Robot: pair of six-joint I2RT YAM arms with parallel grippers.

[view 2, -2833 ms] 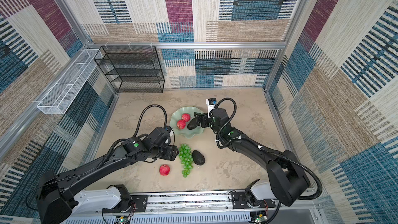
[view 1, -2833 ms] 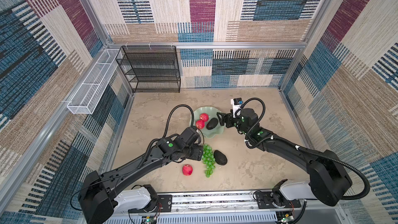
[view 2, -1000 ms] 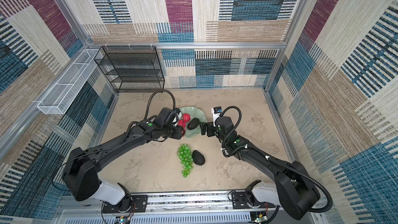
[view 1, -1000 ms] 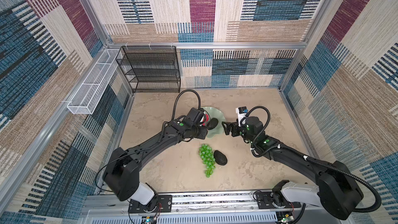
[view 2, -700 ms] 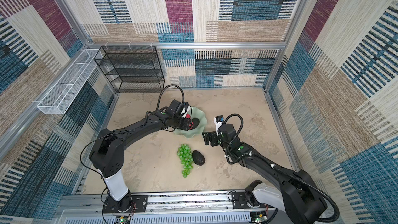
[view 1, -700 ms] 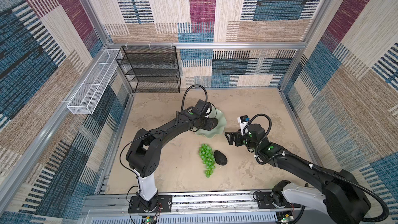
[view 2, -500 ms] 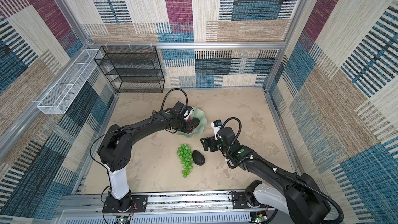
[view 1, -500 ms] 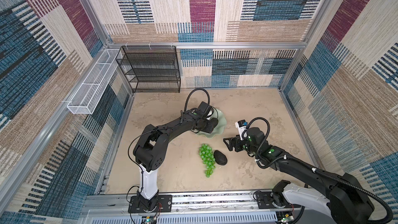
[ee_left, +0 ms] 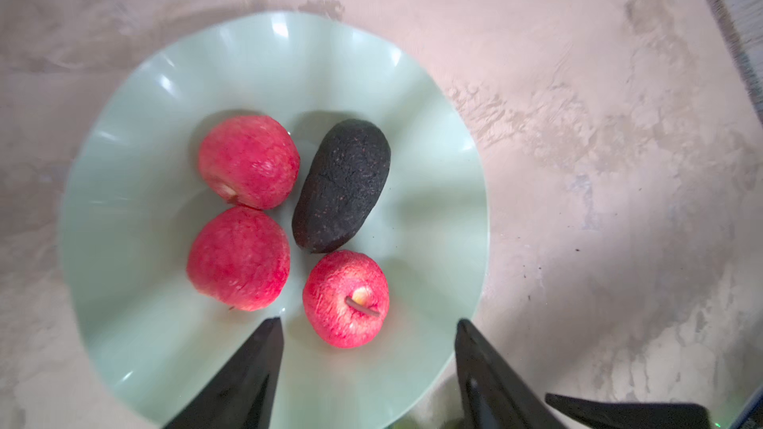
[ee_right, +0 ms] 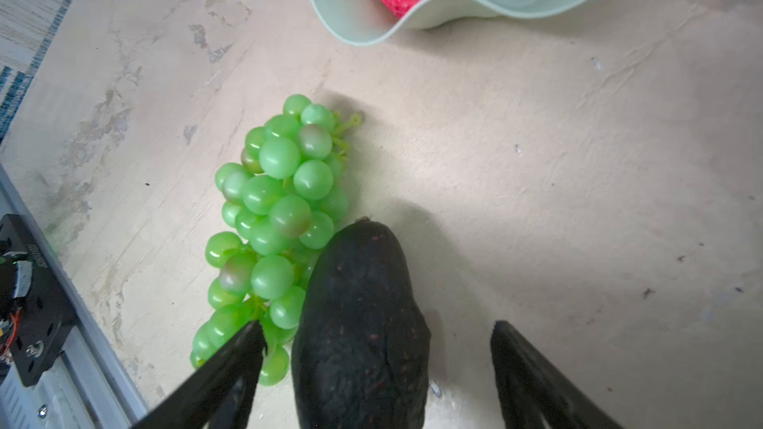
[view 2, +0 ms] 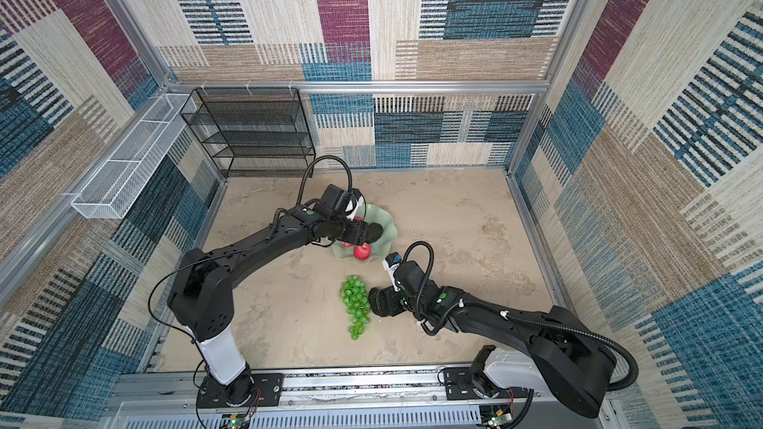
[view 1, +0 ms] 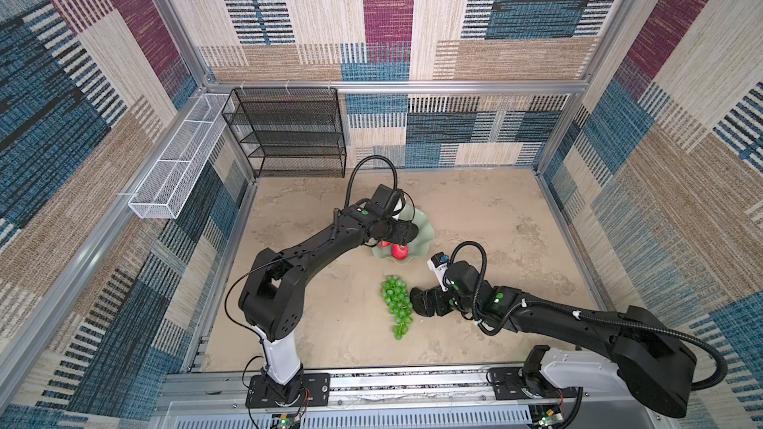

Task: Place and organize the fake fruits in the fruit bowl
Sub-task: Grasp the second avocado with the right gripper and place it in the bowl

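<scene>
The pale green fruit bowl (ee_left: pixel 144 158) holds three red apples (ee_left: pixel 249 160) (ee_left: pixel 238 257) (ee_left: pixel 346 298) and one dark avocado (ee_left: pixel 342 185). My left gripper (ee_left: pixel 367 323) hangs open over the bowl's near side, the stemmed apple lying free just ahead of its fingertips. In both top views it covers much of the bowl (view 1: pixel 427 237) (view 2: pixel 390 233). The second avocado (ee_right: pixel 359 323) lies on the table against the green grapes (ee_right: pixel 272 208) (view 1: pixel 396 303). My right gripper (ee_right: pixel 375 328) (view 1: pixel 417 303) is open and straddles this avocado, with a gap on one side.
A black mesh rack (view 1: pixel 289 134) stands at the back left. A white wire basket (view 1: pixel 177 167) hangs on the left wall. The front rail (view 1: pixel 371 381) carries both arm bases. The bowl's wavy rim (ee_right: pixel 371 30) is close beyond the grapes.
My left gripper carried an apple from the table to the bowl and opened, leaving it there. My right gripper moved from the bowl down around the table avocado, jaws narrowing slightly.
</scene>
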